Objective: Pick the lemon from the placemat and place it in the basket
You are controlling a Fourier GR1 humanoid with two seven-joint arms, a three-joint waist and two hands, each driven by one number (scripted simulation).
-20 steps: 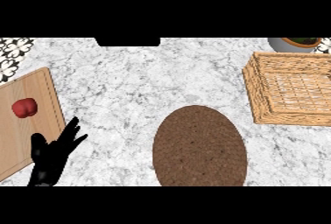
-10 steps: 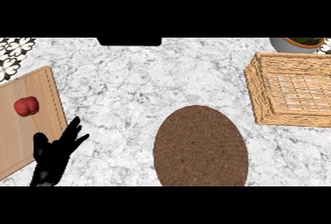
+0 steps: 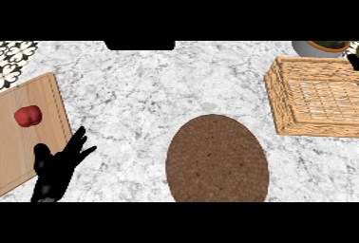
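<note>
Black fingers (image 3: 79, 142) of the left hand (image 3: 54, 171) are resting spread open at the worktop's (image 3: 140, 90) lower left, overlapping a wooden cutting board (image 3: 28, 142). No lemon is showing on the brown placemat (image 3: 217, 159); the wicker basket (image 3: 316, 97) is sitting near the right edge.

The placemat (image 3: 217, 159) lies on the counter (image 3: 154, 85) near the front edge, slightly right of centre. The basket (image 3: 317, 97) sits behind it and to the right, well apart. A pot (image 3: 321, 46) stands just behind the basket at the far right corner. A cutting board (image 3: 28, 142) lies along the left side, with a small round fruit (image 3: 27, 116) on it. The left hand (image 3: 56, 168) rests between board and placemat, overlapping the board's near edge.
</note>
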